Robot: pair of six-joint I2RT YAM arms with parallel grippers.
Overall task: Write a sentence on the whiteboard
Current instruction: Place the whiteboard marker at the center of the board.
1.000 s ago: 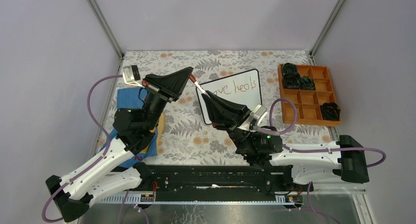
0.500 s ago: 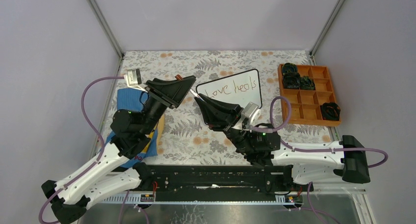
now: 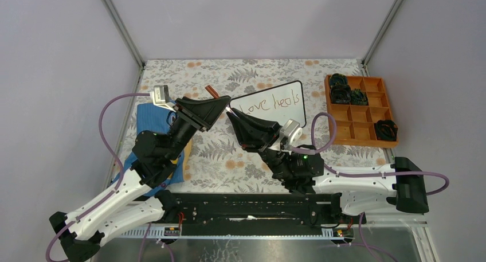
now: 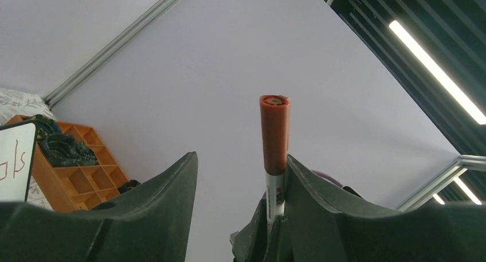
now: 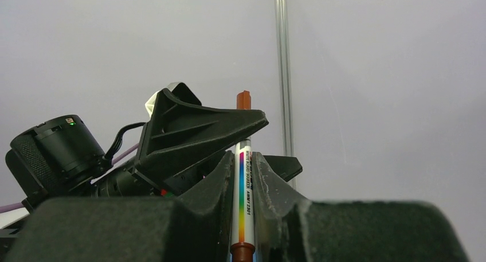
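The whiteboard (image 3: 293, 116) lies on the floral table at the back, and its edge also shows in the left wrist view (image 4: 14, 159). The sentence (image 3: 269, 103) on it reads "Love heals" in thin red-brown writing. My right gripper (image 3: 231, 114) (image 5: 243, 157) is shut on a white marker (image 5: 245, 199) with a rainbow stripe, held up in the air left of the board. The marker's red-brown cap (image 4: 275, 133) (image 3: 211, 91) sticks up past my left gripper (image 3: 224, 101) (image 4: 239, 159). That gripper is open, and the marker leans against its right finger (image 4: 321, 199).
An orange compartment tray (image 3: 358, 130) with black items in a few cells stands at the back right. A blue cloth (image 3: 150, 113) lies under the left arm at the table's left side. Grey walls close in the back and sides.
My left gripper was shut and has opened. The right gripper has shifted left with the marker, so the cap now pokes out beyond the left fingers.
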